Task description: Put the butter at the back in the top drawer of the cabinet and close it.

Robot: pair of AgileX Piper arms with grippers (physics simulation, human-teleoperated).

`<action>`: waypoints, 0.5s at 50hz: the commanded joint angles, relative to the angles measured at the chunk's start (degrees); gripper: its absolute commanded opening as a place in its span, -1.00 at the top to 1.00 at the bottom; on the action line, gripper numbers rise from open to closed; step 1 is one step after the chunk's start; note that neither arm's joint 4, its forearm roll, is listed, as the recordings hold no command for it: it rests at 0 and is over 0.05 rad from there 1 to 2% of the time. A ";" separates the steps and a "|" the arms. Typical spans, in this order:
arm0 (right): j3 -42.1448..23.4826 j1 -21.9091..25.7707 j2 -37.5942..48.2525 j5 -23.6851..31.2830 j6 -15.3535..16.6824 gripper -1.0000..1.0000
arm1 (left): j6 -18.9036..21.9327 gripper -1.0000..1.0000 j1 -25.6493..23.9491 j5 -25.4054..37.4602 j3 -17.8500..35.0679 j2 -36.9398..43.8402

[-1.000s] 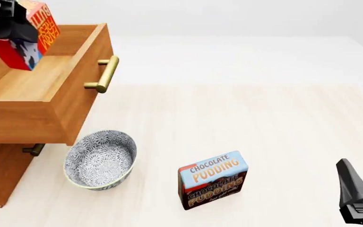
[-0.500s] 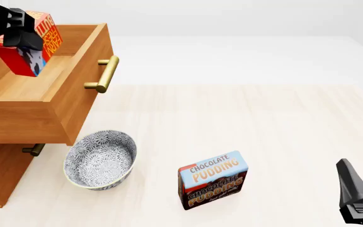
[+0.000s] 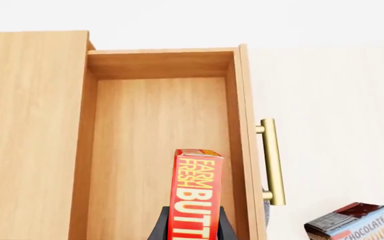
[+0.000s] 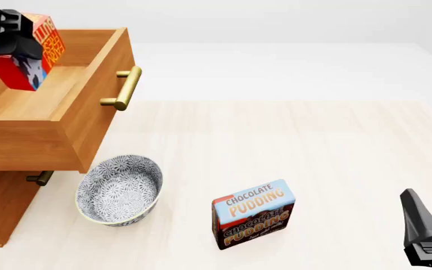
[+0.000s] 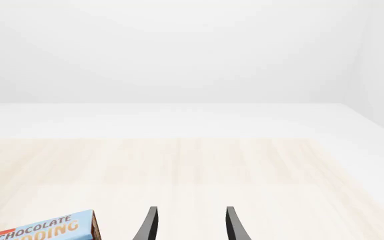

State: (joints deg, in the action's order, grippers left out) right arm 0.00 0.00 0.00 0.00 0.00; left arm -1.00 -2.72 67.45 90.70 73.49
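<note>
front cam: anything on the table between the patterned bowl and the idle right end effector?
Yes: the Chocolate Pudding box stands between the bowl and the right end effector, apart from both, in the front view.

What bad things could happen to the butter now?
1. The butter, held tilted by the left gripper over the open top drawer, might tip over when dropped.
2. Left standing tall, it could catch on the cabinet when the drawer shuts.
3. The bowl sits under the drawer's front, where an arm reaching for the handle might bump it.
</note>
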 commanded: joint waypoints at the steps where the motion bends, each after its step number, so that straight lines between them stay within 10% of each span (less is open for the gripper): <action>1: 0.00 0.00 0.00 0.00 0.00 -1.00 | 0.88 1.00 0.75 -0.55 0.12 -0.36; 25: 0.00 0.00 0.00 0.00 0.00 -1.00 | 0.31 1.00 1.90 -2.50 -2.00 0.37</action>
State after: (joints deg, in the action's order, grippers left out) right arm 0.00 0.00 0.00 0.00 0.00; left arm -1.34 -1.28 65.88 88.62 74.02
